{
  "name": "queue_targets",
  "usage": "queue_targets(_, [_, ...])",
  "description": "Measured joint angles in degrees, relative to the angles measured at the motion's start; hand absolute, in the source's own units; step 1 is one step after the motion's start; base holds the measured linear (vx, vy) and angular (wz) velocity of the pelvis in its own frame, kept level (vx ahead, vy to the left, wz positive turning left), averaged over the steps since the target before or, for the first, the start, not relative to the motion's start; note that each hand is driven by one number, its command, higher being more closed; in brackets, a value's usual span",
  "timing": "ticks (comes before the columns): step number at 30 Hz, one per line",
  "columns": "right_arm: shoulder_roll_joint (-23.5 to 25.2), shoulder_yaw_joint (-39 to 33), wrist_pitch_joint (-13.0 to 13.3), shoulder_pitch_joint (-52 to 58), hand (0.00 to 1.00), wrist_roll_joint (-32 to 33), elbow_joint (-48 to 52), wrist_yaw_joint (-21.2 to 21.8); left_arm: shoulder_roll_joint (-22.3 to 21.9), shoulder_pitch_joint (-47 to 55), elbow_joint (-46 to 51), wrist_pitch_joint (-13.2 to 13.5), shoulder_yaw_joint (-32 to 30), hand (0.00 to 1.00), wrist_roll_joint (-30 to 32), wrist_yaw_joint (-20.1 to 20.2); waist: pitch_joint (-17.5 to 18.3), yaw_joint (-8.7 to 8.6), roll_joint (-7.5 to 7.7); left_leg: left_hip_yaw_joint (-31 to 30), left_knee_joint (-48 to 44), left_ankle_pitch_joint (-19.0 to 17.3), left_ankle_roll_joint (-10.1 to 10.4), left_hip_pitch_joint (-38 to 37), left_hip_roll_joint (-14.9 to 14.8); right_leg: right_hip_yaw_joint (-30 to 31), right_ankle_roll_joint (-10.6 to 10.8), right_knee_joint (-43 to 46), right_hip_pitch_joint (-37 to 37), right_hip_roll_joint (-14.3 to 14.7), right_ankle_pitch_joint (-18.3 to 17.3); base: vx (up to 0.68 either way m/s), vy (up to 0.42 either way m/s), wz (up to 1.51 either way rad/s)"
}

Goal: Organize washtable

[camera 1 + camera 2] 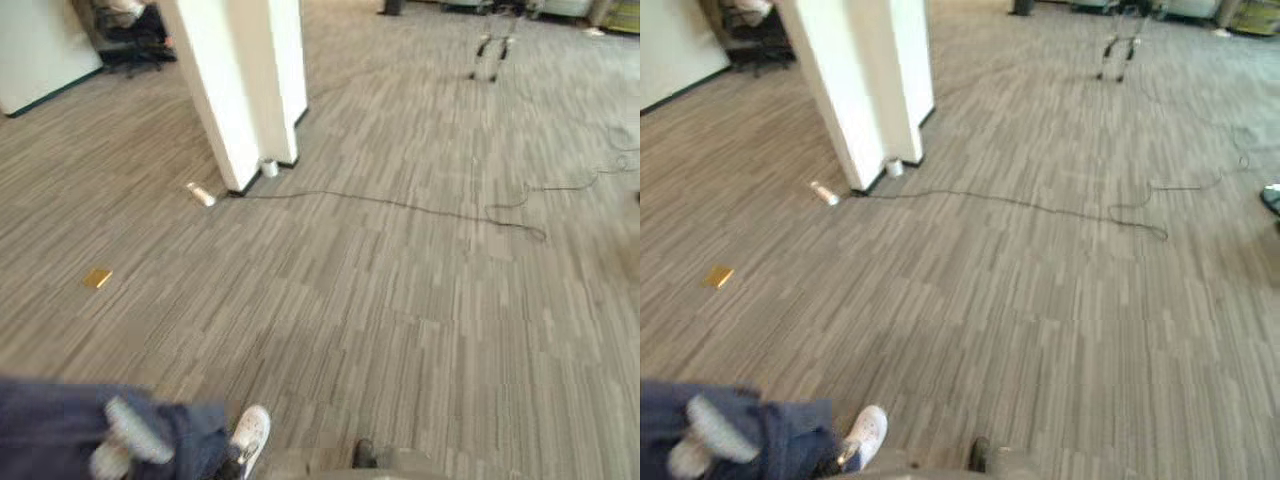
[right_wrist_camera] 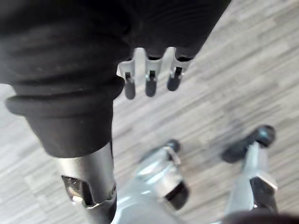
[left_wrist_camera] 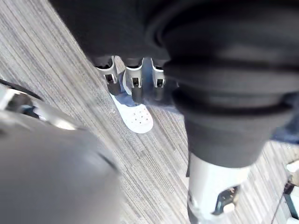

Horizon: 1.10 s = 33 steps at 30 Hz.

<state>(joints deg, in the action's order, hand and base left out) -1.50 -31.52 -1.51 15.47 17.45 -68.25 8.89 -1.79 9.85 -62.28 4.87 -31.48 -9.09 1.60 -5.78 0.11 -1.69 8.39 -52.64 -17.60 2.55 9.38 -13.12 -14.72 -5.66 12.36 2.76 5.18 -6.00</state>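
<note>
**Hands idle, washtable yet to be found**

The left hand (image 3: 135, 86) and right hand (image 2: 149, 80) both hang with fingers straight and apart, holding nothing. I cannot tell where the washtable stands or which way it runs, so the robot had best turn and find it first. A small bottle (image 1: 200, 193) lies flat just beside the white pillar (image 1: 240, 90).

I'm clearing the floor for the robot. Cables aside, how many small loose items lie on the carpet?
3: a white tube at the white pillar's base, a small white cylinder at its corner, a yellow piece farther left. The pillar may hide more.
</note>
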Motion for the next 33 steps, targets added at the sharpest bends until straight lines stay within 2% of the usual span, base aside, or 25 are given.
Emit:
queue_targets(2, [0.6, -0.5, 0.1, -0.1, 0.0, -0.1, 0.3, -0.1, 0.2, 1.8, -0.1, -0.1, -0.2, 0.0, -0.4, -0.6, 0.1, 0.96, 1.57, 2.2, 11.0, -0.3, 0.5, 1.0, 0.9, 1.0, 0.6, -3.8, -4.4, -0.3, -0.3, 0.57, -0.103, -0.27])
queue_targets(3, [0.8, -1.8, 0.1, 0.0, 0.0, -0.3, 0.6, -0.2, -0.1, 3.6, -0.2, -0.2, 0.0, 0.0, -0.5, -0.6, 0.5, 1.2, 1.44, 2.1, 22.8, 2.3, 0.2, 1.3, 2.5, 0.9, 1.8, -4.9, -6.3, -0.3, -1.0, 0.73, -0.027, -0.15])
queue_targets(4, [0.7, -1.9, 0.0, 0.2, 0.0, -0.4, 1.3, -0.3, -0.5, 5.7, -0.4, -0.3, 0.0, 0.0, -0.7, -0.6, 0.7, 1.67, 1.06, 0.8, 29.1, 8.2, -0.9, 1.1, 4.1, 1.0, 3.2, -5.0, -7.9, -0.3, -1.9, 0.51, 0.014, -0.13])
queue_targets(5, [1.3, -2.2, 0.0, 0.4, 0.0, -0.6, 1.5, -0.8, -0.1, 6.4, -0.9, -0.4, 0.0, 0.0, -1.1, -0.6, 1.6, 1.98, 1.68, 0.6, 31.4, 8.8, -0.5, -0.2, 4.9, 1.0, 3.2, -4.9, -8.5, -0.9, -1.9, 0.49, 0.041, 0.01])
queue_targets(7, [3.3, -5.0, 0.6, 0.4, 0.0, -1.8, 2.0, -1.2, 1.4, 6.7, -2.4, -0.5, 0.3, 0.0, -1.5, -0.5, 3.3, 1.96, 3.25, -0.8, 39.8, 11.5, -1.1, -4.2, 6.9, -0.1, 3.5, -3.3, -8.1, -2.6, -1.8, 0.44, 0.023, 0.43])
queue_targets(8, [3.2, -7.0, 0.7, -0.5, 0.0, -2.3, 1.9, -1.1, 2.4, 5.4, -3.3, -0.6, 2.4, 0.0, -1.4, -0.5, 3.0, 2.15, 2.42, -1.3, 43.3, 13.4, -1.6, -6.0, 6.4, -0.9, 3.7, 2.8, -4.7, -2.9, -2.9, 0.32, 0.031, 0.44])
queue_targets(9, [1.0, -4.0, 1.2, -6.0, 0.0, -6.6, -3.5, -1.4, 7.6, 1.5, -8.2, 0.4, 11.2, 0.0, 0.8, 0.8, 5.1, 0.74, 4.79, -6.1, 48.6, 10.8, -1.8, -12.6, 12.3, 6.7, 9.2, -14.4, -4.4, -9.5, 8.2, 0.14, 0.018, 0.16])
queue_targets(14, [1.0, -4.0, 1.2, -6.1, 0.0, -6.5, -3.5, -1.5, 7.6, 1.7, -8.2, 0.4, 11.2, 0.0, 0.8, 0.8, 5.2, 0.72, 4.73, -6.4, 48.6, 10.8, -1.8, -12.2, 12.4, 6.1, 9.2, -14.5, -4.4, -9.5, 8.2, 0.0, 0.0, 0.03])
queue_targets(17, [0.7, -2.1, 1.6, -6.4, 0.0, -5.7, -3.4, -2.9, 7.5, 1.7, -8.1, 0.4, 11.1, 0.0, -0.2, 0.6, 5.2, 0.81, 4.63, -6.8, 49.2, 10.9, -1.7, -12.2, 12.4, 5.3, 9.3, -14.9, -4.4, -9.6, 8.2, 0.01, -0.001, 0.08])
queue_targets(22, [0.3, 2.1, 4.2, -9.3, 0.0, -0.4, -2.0, -6.9, 6.9, 1.3, -8.0, 0.5, 11.2, 0.0, -3.0, -2.2, 5.3, 0.92, 3.87, -3.5, 49.7, 11.0, -1.6, -11.6, 12.0, 8.1, 9.2, -15.8, -2.4, -9.0, 9.5, -0.01, 0.003, -0.35])
queue_targets(24, [0.5, 3.3, 6.5, -12.3, 0.0, 2.6, 1.1, -8.8, 6.6, -0.3, -7.9, 0.5, 11.3, 0.0, -3.9, -3.8, 4.8, 0.87, 3.45, 2.0, 48.7, 10.6, -1.6, -9.0, 11.3, 13.5, 9.3, -15.8, 2.6, -8.1, 12.0, -0.07, 0.005, -1.19])
queue_targets(25, [0.5, 3.4, 7.0, -13.2, 0.0, 3.0, 2.0, -9.3, 6.5, -1.2, -7.9, 0.5, 11.4, 0.0, -3.8, -4.3, 4.7, 0.89, 4.0, 3.8, 47.9, 10.3, -1.6, -8.0, 11.1, 15.0, 9.5, -15.8, 3.9, -7.8, 13.0, -0.11, 0.006, -1.35])
queue_targets(26, [0.4, 3.9, 8.0, -14.2, 0.0, 4.5, 2.7, -10.2, 6.5, -2.5, -7.8, 0.6, 11.6, 0.0, -3.8, -4.7, 3.9, 1.01, 3.92, 6.9, 46.8, 9.7, -1.7, -6.9, 10.5, 16.8, 9.8, -16.3, 5.8, -7.1, 15.4, -0.13, -0.017, -1.61])
queue_targets(27, [0.4, 5.1, 8.8, -15.2, 0.0, 5.7, 4.2, -11.3, 6.5, -4.1, -7.5, 0.8, 11.8, 0.0, -3.8, -5.3, 2.6, 1.03, 3.61, 11.6, 45.4, 9.1, -2.0, -5.7, 8.6, 17.6, 10.4, -18.4, 7.5, -6.1, 19.8, -0.19, -0.052, -1.97])
queue_targets(28, [0.3, 5.5, 9.0, -16.0, 0.0, 6.7, 4.8, -11.6, 6.5, -5.3, -6.9, 0.8, 11.6, 0.0, -3.7, -5.6, 1.3, 0.45, 2.27, 15.5, 45.6, 9.0, -2.2, -5.7, 7.2, 10.8, 7.6, -17.3, 8.9, -5.8, 18.3, -0.15, -0.071, -1.77])
queue_targets(29, [0.1, 5.5, 8.9, -15.9, 0.0, 7.0, 4.7, -11.8, 6.4, -6.0, -6.5, 0.8, 11.7, 0.0, -3.7, -5.6, 1.3, 0.57, 2.31, 17.3, 46.0, 9.0, -2.2, -6.0, 6.5, 5.4, 5.0, -15.2, 9.4, -6.0, 16.0, -0.09, -0.079, -1.77])
queue_targets(30, [-0.2, 5.5, 8.9, -14.6, 0.0, 7.3, 4.2, -12.3, 6.3, -6.8, -4.5, 0.9, 11.9, 0.0, -3.7, -5.6, 0.7, 0.78, 1.21, 21.5, 46.8, 9.4, -1.5, -8.0, 5.2, -5.9, 1.3, -11.0, 9.1, -7.5, 10.9, -0.01, -0.085, -1.4])
queue_targets(31, [-0.1, 5.5, 8.9, -14.1, 0.0, 7.3, 4.2, -12.5, 6.4, -6.9, -3.8, 1.1, 11.9, 0.0, -3.8, -5.6, 0.7, 0.77, 1.26, 22.8, 47.3, 9.6, -1.2, -8.7, 5.0, -8.7, 1.8, -10.5, 8.3, -8.3, 10.3, 0.04, -0.153, -1.46])
queue_targets(32, [0.0, 5.5, 8.9, -13.0, 0.0, 7.3, 4.1, -12.5, 6.8, -7.3, -3.0, 1.3, 12.0, 0.0, -3.8, -5.6, 1.0, 0.35, 1.99, 24.5, 47.8, 9.8, -0.4, -9.6, 5.3, -10.3, 3.6, -11.0, 6.4, -10.0, 9.8, 0.06, -0.176, -0.81])
queue_targets(33, [0.0, 5.4, 8.8, -12.2, 0.0, 7.3, 4.0, -12.5, 6.9, -7.8, -2.7, 1.4, 12.3, 0.0, -3.8, -5.6, 1.1, 0.4, 2.57, 25.1, 47.8, 9.8, 0.0, -10.0, 5.5, -9.5, 6.0, -12.1, 5.4, -10.1, 9.5, 0.07, -0.242, -0.78])
